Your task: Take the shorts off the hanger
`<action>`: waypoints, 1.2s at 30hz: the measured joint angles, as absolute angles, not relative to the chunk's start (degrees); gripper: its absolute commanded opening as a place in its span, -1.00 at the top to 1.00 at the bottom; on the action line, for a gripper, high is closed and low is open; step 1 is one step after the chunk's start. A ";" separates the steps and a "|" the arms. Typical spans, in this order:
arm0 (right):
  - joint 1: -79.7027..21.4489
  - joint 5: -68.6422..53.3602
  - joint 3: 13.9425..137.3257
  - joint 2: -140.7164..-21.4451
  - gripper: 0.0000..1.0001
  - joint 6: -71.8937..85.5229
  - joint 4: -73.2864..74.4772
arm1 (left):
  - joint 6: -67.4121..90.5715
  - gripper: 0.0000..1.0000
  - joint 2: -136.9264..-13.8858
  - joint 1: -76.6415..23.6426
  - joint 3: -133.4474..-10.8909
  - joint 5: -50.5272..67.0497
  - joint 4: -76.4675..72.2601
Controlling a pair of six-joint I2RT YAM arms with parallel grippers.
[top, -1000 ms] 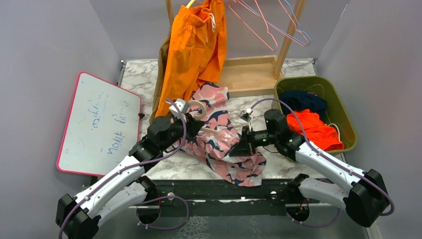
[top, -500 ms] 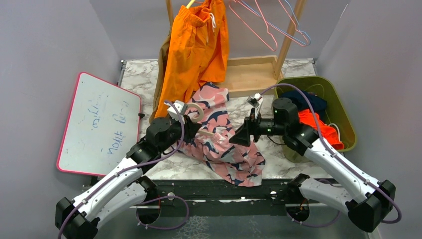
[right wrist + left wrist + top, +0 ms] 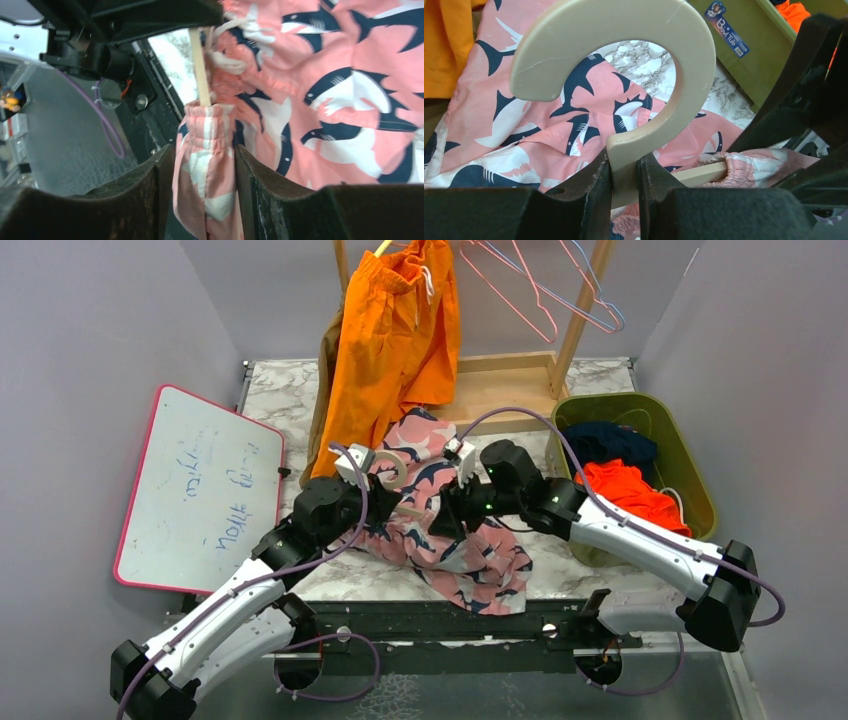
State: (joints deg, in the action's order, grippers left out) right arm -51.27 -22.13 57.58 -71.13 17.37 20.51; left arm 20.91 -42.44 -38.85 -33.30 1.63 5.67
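The pink shorts [image 3: 470,555] with dark shark shapes hang on a beige hanger [image 3: 392,468] above the table's front. My left gripper [image 3: 383,490] is shut on the hanger's stem below its hook [image 3: 684,60], fingertips [image 3: 601,172] pressed to both sides. My right gripper [image 3: 447,508] is open, its jaws either side of the shorts' gathered waistband [image 3: 207,150] at the end of the hanger arm [image 3: 198,65]. The bright orange shorts [image 3: 395,340] hang on the rack behind, with tan-brown fabric [image 3: 325,390] beside them.
A green bin [image 3: 697,480] at the right holds navy [image 3: 610,440] and red-orange shorts [image 3: 635,495]. A whiteboard [image 3: 195,490] lies at the left. Empty wire hangers [image 3: 545,290] hang on the wooden rack [image 3: 500,390] at the back.
My right gripper has moved slightly left and up from over the shorts near the hanger's end and now straddles the waistband. My left gripper has kept its hold on the hanger and barely moved.
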 measured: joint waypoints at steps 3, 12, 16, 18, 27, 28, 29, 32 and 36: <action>-51.27 -19.29 58.50 -71.18 -0.15 16.95 20.71 | 20.99 1.00 -42.39 -38.85 -33.30 1.56 6.92; -51.27 -17.23 59.13 -71.50 0.66 16.56 20.64 | 21.30 1.00 -41.91 -38.85 -33.30 1.39 9.28; -51.29 -17.37 58.78 -71.48 0.95 16.97 20.16 | 21.54 1.00 -41.89 -38.85 -33.30 0.69 9.74; -51.29 -17.21 58.19 -70.98 0.98 17.12 19.57 | 21.67 1.00 -41.85 -38.85 -33.30 0.32 10.22; -51.42 -6.28 53.78 -63.59 0.98 19.59 20.51 | 24.21 1.00 -39.22 -38.87 -33.30 -7.11 13.21; -51.44 -4.43 53.23 -62.52 0.98 20.01 21.02 | 24.67 1.00 -38.98 -38.87 -33.30 -8.12 13.56; -51.44 -2.63 52.66 -61.49 0.98 20.40 21.45 | 25.12 1.00 -38.76 -38.85 -33.30 -9.21 13.91; -51.44 2.87 50.68 -58.26 0.98 22.00 22.98 | 26.79 1.00 -38.11 -38.87 -33.30 -12.36 15.33; -51.44 6.37 48.42 -56.21 0.98 23.16 23.59 | 28.82 1.00 -37.67 -38.87 -33.30 -15.20 16.88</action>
State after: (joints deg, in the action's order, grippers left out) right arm -51.44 6.37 48.42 -56.21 23.16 23.59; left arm 28.82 -37.67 -38.87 -33.30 -15.20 16.88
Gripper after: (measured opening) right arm 0.019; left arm 0.227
